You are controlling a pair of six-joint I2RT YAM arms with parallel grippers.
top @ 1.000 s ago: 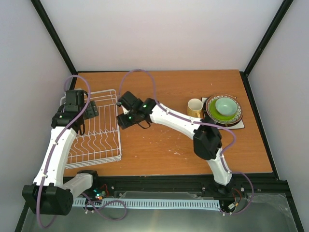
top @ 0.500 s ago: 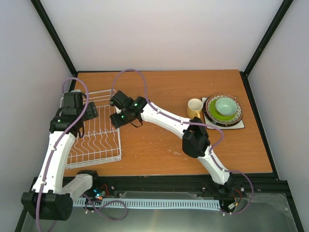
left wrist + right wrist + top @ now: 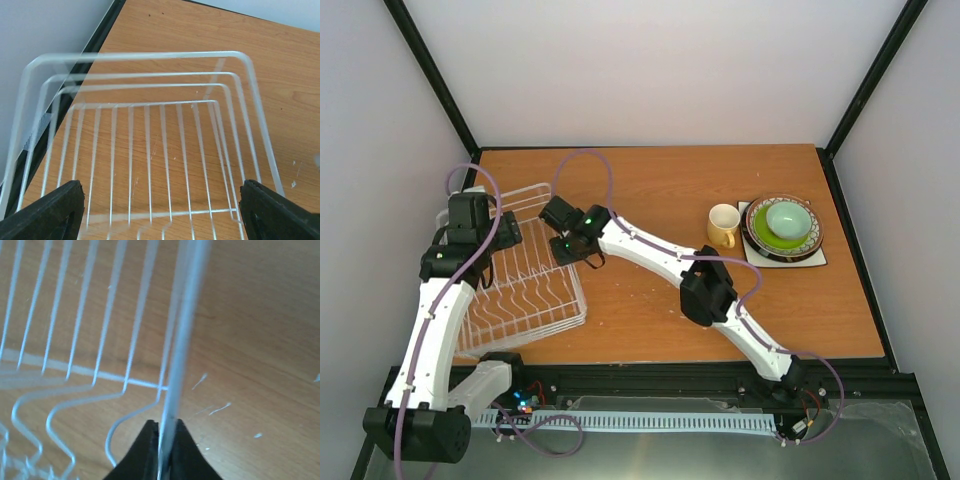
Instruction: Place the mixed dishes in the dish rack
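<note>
Rack (image 3: pixel 525 290) near end now sits swung toward 3 o'clock vs 1 s ago, R fingers (image 3: pixel 141 460) pinching its rim wire, L fingers (image 3: pixel 50 210) spread: still prep, dishes (image 3: pixel 782 230) wait at 2 o'clock.

White wire dish rack at the left, dishes stacked at the right.

The dish rack (image 3: pixel 532 312) sat skewed to the table edge at the left side, its upright prongs in rows and its wires (image 3: pixel 181 330) blurred up close. Well apart at the far right, the pale mint bowl (image 3: pixel 788 218) rested on the small lime-green plate (image 3: pixel 770 239), over round rimmed plates (image 3: pixel 815 243) on the square white plate (image 3: pixel 819 259). The yellow cup (image 3: pixel 724 224) stood upright just beside that stack.
</note>
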